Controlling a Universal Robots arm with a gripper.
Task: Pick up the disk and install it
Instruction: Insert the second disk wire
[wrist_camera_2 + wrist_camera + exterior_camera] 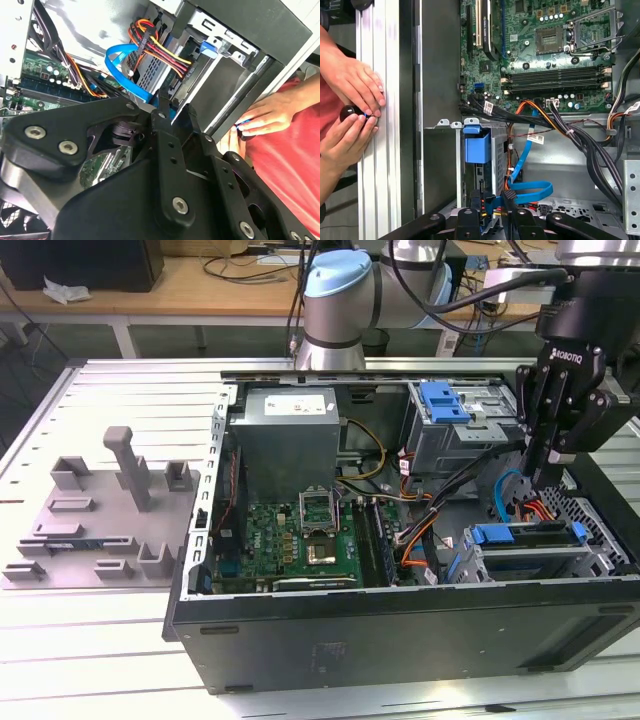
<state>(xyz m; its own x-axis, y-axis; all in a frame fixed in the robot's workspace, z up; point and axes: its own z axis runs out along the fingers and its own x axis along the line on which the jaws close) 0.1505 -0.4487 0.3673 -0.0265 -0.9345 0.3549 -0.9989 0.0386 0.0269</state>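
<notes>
**Disk directly beneath the claw**

On the bench (90, 650), the open computer case (400, 640) is laid flat. In the exterior view, the disk (530, 556) is seated in the case's drive cage (600, 545), its long axis run from 9 to 3 o'clock. It is found at 6 o'clock from the claw (538, 478), close below. The claw is slightly spread; nothing is pinched.

exterior view overlooks case (400, 640), wrist views close inside
</notes>
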